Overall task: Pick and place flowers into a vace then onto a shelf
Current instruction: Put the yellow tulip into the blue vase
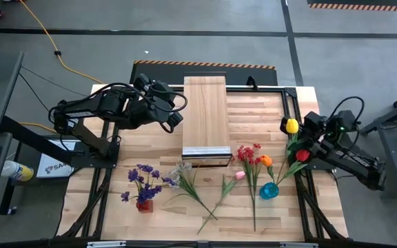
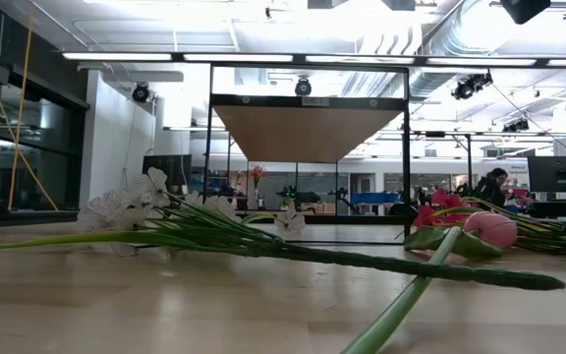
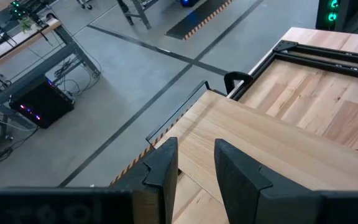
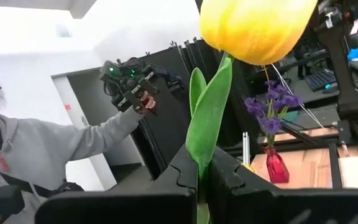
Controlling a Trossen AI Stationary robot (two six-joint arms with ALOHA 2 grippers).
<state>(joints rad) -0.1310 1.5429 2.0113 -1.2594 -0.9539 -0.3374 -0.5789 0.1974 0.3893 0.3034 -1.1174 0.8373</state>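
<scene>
My right gripper (image 1: 300, 135) is at the table's right edge, shut on a yellow tulip (image 1: 291, 125) whose head fills the top of the right wrist view (image 4: 257, 28). My left gripper (image 3: 194, 168) hangs open and empty beside the left side of the pale wooden shelf (image 1: 205, 117). A red vase (image 1: 145, 204) with purple flowers (image 1: 143, 180) stands at the near left. A blue vase (image 1: 269, 191) is at the near right. A white spray (image 1: 183, 169), pink tulip (image 1: 240, 176) and red spray (image 1: 248, 153) lie flat on the table; an orange tulip (image 1: 265, 160) and red tulip (image 1: 302, 156) stand in the blue vase. My right gripper pinches the yellow tulip's green stem and leaf (image 4: 202, 155) between its two fingers, well below the head. The stem runs on past the fingertips, with the head beyond them. Below the fingers the stem is still in view.
A black frame (image 1: 291, 103) runs along the table's edges. In the right wrist view a person in a grey top (image 4: 23, 155) stands off the table, holding up a hand-held device (image 4: 129, 81). Stems and leaves lie across the table's near middle (image 2: 362, 261).
</scene>
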